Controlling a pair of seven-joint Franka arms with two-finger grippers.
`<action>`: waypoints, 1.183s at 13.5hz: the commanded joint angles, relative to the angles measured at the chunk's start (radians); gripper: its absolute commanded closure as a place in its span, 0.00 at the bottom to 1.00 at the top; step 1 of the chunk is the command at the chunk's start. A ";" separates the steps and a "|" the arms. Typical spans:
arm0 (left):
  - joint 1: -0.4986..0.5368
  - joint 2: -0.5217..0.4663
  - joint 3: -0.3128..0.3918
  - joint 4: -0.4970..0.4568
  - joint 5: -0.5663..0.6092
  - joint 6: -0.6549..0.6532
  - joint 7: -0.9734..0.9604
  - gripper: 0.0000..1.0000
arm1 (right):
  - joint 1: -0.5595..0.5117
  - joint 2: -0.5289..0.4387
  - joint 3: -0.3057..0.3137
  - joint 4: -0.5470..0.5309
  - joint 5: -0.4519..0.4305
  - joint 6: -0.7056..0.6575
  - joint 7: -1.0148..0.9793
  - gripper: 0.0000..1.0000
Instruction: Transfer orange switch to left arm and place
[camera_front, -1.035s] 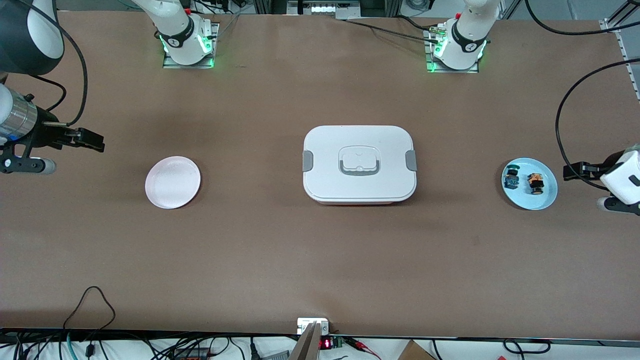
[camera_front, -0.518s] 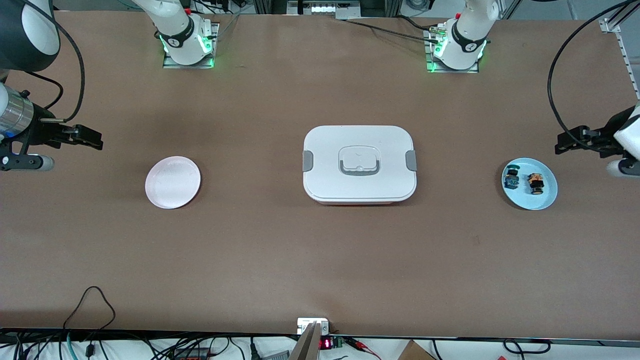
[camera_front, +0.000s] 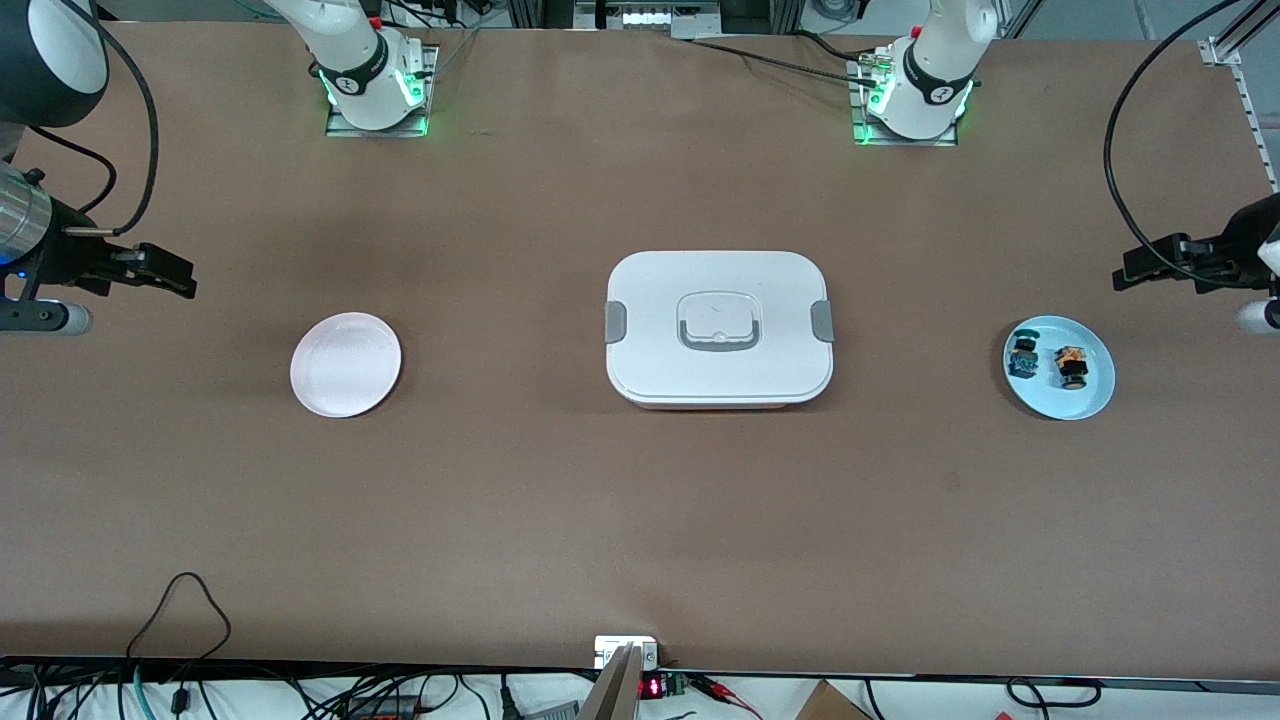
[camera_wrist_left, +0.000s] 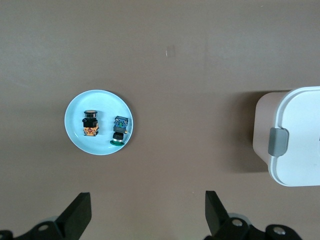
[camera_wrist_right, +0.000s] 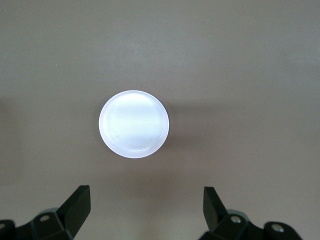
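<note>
— Risk first: orange switch (camera_front: 1071, 366) sits on the blue plate (camera_front: 1092, 400) touching-close to the blue switch (camera_front: 1022, 359); my spread left hand (camera_wrist_left: 145, 212), hanging high by the plate, could catch both.

— And the box (camera_front: 718, 328)?

— Mid-worktop, in the handover path. Right hand (camera_wrist_right: 145, 210), also spread, waits by the white plate (camera_front: 345, 364).

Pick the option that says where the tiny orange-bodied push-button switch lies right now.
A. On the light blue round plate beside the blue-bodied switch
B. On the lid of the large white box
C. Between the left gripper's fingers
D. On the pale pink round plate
A. The orange switch lies on the light blue round plate beside the blue-bodied switch, while the open left gripper holds nothing.
</note>
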 joint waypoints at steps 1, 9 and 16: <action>-0.023 -0.073 0.014 -0.062 -0.018 -0.001 -0.019 0.00 | -0.020 -0.014 0.013 0.002 0.016 -0.002 -0.019 0.00; -0.015 -0.069 0.010 -0.045 -0.002 -0.022 -0.022 0.00 | -0.017 -0.017 0.016 0.003 0.016 -0.002 -0.013 0.00; -0.015 -0.067 0.010 -0.010 0.005 -0.044 -0.023 0.00 | -0.017 -0.028 0.016 0.002 0.016 -0.002 -0.020 0.00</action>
